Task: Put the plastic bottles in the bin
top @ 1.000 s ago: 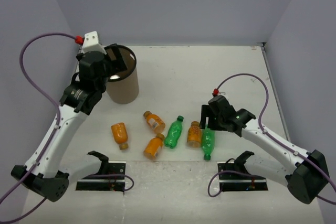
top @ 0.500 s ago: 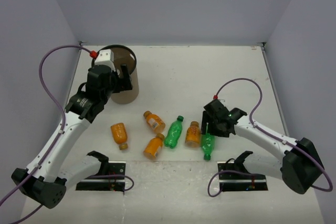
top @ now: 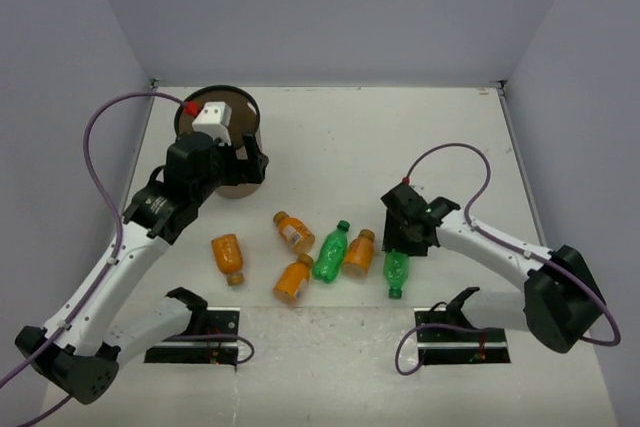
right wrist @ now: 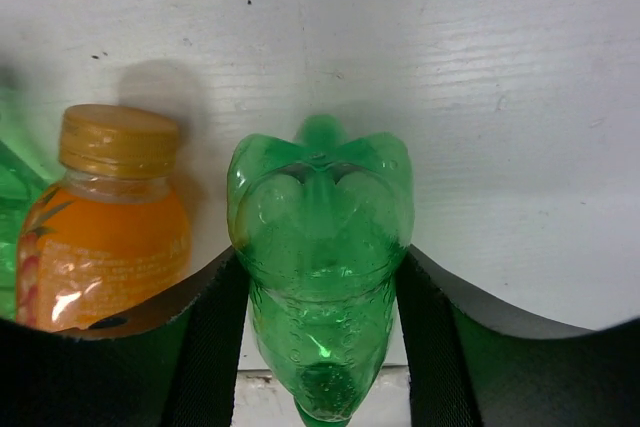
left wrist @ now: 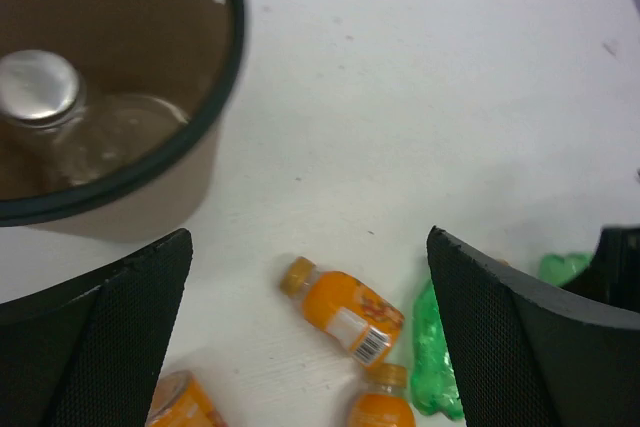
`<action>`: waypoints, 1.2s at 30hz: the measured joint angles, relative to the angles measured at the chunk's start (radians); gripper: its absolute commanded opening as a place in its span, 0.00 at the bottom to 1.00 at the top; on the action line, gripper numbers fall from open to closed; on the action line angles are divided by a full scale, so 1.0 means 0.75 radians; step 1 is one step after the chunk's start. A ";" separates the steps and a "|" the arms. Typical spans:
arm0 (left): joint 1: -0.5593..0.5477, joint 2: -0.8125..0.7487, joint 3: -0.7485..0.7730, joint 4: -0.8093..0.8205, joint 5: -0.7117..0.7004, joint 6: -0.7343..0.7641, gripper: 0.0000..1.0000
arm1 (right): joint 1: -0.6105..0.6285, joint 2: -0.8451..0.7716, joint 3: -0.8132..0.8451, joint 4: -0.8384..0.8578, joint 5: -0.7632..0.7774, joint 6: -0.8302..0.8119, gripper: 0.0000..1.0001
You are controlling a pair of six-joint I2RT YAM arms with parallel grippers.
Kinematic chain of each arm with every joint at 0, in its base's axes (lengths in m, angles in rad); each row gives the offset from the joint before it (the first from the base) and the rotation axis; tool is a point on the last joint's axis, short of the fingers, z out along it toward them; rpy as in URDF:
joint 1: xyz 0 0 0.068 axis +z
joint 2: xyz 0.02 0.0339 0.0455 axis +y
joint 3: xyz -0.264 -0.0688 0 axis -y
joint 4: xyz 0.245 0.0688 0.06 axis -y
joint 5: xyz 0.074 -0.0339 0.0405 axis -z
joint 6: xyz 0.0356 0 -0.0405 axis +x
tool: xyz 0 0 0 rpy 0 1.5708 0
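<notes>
Top external view: shows the white tabletop (top: 400,137), boxed by grey walls on the left, far and right sides. Carries both arms at its near edge, the left arm (top: 120,252) bent up toward the far left, the right arm (top: 500,249) stretched low from the near right toward the middle. Bears the bin (top: 236,92) upright at far left, brown with a dark rim, its near side partly hidden by the left arm. Holds inside, per the left wrist view, the clear bottle (left wrist: 110,137) with a silvery cap (left wrist: 38,87).

Hangs the left gripper (top: 250,159) at the bin's near right side, above the tabletop; fingers (left wrist: 100,347) spread wide, gripping nothing. Sets the right gripper (top: 399,250) on the far end of the right green bottle (top: 396,272); closed on it in the right wrist view, one finger pressed to each flank. Leaves that bottle lying on the tabletop, cap toward the near edge.

Lays five more bottles flat on the middle of the tabletop, nearer than the bin and all but the leftmost to its right. Puts the leftmost orange bottle (top: 228,255) alone, apart from the rest; the labelled orange bottle (top: 294,231) farther back; the near orange bottle (top: 293,279) just beside the base of the left green bottle (top: 331,251); the right orange bottle (top: 359,253) between the two green ones, just beside each.
</notes>
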 measured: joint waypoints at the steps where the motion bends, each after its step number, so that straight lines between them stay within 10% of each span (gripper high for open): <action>1: -0.031 -0.015 -0.018 0.020 0.031 -0.001 1.00 | 0.000 -0.026 0.009 -0.018 0.009 0.001 0.17; 8: -0.401 -0.033 -0.148 0.311 0.347 -0.028 1.00 | -0.001 -0.509 0.229 -0.065 0.015 -0.058 0.15; 13: -0.531 0.039 -0.241 0.679 0.677 -0.060 1.00 | -0.002 -0.862 0.193 0.310 -0.301 -0.143 0.15; 24: -0.674 0.251 -0.267 1.154 1.023 -0.136 0.94 | -0.001 -0.910 -0.001 0.950 -0.831 -0.121 0.13; 26: -0.694 0.276 -0.267 1.184 1.035 -0.150 0.83 | -0.001 -0.899 -0.001 1.007 -0.859 -0.114 0.13; 30: -0.724 0.312 -0.258 1.230 1.042 -0.184 0.00 | -0.004 -0.889 -0.001 1.084 -0.902 -0.110 0.15; 31: -0.722 0.316 -0.252 1.232 1.037 -0.187 0.00 | -0.007 -0.887 -0.001 1.096 -0.907 -0.114 0.16; 34: -0.724 0.316 -0.231 1.224 1.007 -0.189 0.00 | -0.012 -0.885 -0.001 1.134 -0.915 -0.113 0.49; 36: -0.729 0.308 -0.219 1.194 0.956 -0.186 0.00 | -0.012 -0.886 -0.001 1.141 -0.904 -0.109 0.99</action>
